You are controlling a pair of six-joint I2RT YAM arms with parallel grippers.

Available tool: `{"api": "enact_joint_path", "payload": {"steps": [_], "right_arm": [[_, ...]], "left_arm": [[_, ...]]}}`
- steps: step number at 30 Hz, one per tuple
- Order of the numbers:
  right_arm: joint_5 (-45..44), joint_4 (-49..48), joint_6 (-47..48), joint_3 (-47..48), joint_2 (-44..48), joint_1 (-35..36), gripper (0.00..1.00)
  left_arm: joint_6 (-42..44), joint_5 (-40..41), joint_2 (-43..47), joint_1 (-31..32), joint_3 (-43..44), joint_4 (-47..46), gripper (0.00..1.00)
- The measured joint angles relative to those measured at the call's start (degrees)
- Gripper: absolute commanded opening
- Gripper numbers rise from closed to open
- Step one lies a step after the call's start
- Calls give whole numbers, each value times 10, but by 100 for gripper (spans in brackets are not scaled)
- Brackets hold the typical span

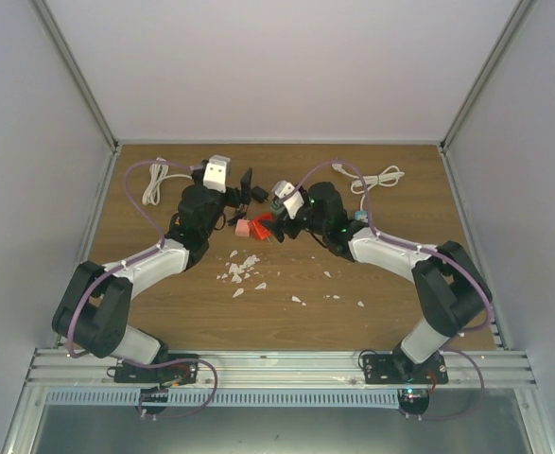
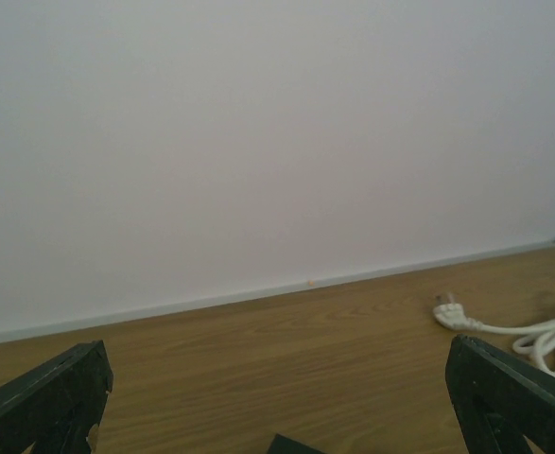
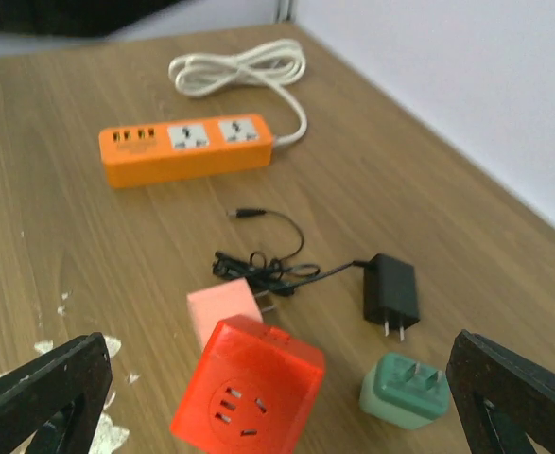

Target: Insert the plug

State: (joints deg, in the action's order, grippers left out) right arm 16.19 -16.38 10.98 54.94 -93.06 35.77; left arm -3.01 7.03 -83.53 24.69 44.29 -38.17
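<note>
Right wrist — glossy red cube socket (image 3: 247, 388), boxy black plug (image 3: 390, 293) | right gripper (image 3: 277, 378) wide | left gripper (image 2: 277, 388) wide

A robotics lab cell: white panel walls (image 1: 286, 66) and aluminium framing (image 1: 277, 364) enclose a wooden table (image 1: 258, 326) bearing robot arms (image 1: 145, 270).

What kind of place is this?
Probably a laboratory robot cell: plain white walls enclose the wooden table, where an orange power strip lies near a black adapter.
</note>
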Motion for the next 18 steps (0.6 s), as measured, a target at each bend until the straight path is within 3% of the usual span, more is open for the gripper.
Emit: {"api": "enact_joint_path", "payload": {"steps": [6,18], "right_arm": [[-16,45,13,22,-53,12,100],[-69,70,-27,66,-121,22,100]], "left_arm": [[-17,45,-6,-15,7,8,99],[-47,45,-5,-45,6,15,99]]}}
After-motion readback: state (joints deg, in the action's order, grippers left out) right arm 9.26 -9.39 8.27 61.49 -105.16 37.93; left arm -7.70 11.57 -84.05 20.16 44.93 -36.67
